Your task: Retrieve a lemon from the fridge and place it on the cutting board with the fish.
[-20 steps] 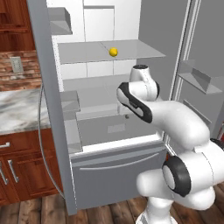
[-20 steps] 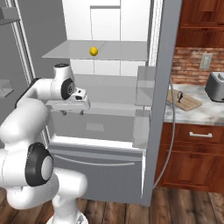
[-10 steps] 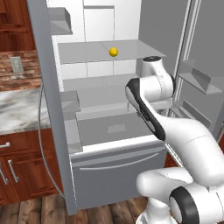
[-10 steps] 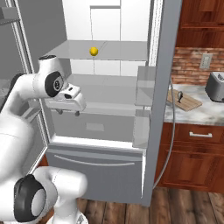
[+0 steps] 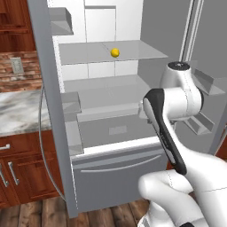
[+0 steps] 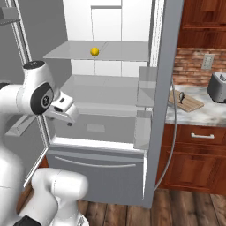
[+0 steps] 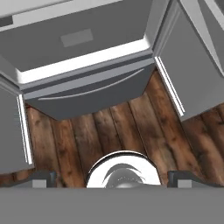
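The lemon sits on a fridge shelf, apparently toward its front.

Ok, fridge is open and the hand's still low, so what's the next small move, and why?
Probably raise the hand and tip it up toward the lemon. The lemon sits alone on an upper shelf of the fridge, both doors open. The gripper hangs open well below that shelf, and the hand view looks down at the bottom drawer and floor, so it isn't aimed at the fruit yet.

One lemon is sitting in one fridge. One cutting board is lying on the counter, carrying one fish, with one toaster standing nearby.
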{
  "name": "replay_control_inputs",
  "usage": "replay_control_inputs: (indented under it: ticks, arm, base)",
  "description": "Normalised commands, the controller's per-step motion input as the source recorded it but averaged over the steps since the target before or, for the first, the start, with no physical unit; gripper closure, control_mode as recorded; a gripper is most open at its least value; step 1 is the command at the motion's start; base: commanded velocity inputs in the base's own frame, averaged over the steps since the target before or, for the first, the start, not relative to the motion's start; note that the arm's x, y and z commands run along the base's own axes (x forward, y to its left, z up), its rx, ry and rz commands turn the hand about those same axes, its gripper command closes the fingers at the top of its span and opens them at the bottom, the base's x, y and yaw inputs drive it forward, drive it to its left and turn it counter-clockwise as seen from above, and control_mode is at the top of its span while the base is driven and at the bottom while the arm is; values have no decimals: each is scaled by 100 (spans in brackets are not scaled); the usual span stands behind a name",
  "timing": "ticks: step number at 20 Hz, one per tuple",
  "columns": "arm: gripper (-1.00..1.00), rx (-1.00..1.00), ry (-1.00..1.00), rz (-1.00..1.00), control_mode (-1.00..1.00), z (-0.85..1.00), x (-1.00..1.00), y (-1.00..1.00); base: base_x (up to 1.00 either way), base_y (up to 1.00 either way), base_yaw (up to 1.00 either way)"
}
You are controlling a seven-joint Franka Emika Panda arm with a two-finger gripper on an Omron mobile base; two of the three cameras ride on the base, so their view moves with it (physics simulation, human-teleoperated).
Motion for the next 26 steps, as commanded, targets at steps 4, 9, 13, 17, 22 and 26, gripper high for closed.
replay_control_inputs:
  ticks: [4,9,13,17,22,26]
  arm:
    - [-100,0,0,17,-100,30,-9,0]
    - [-100,-5,0,4,-100,20,0,0]
    - [-100,1,-9,0,-100,0,0,-16]
    - [-100,0,0,0,-100,0,0,0]
    - [-100,0,-1,0,-100,0,1,0]
    - [-100,0,-3,0,-100,0,20,0]
  base:
    - [0,0,0]
    - [0,0,0]
    - [0,0,0]
    - [0,0,0]
    - [0,0,0]
    - [0,0,0]
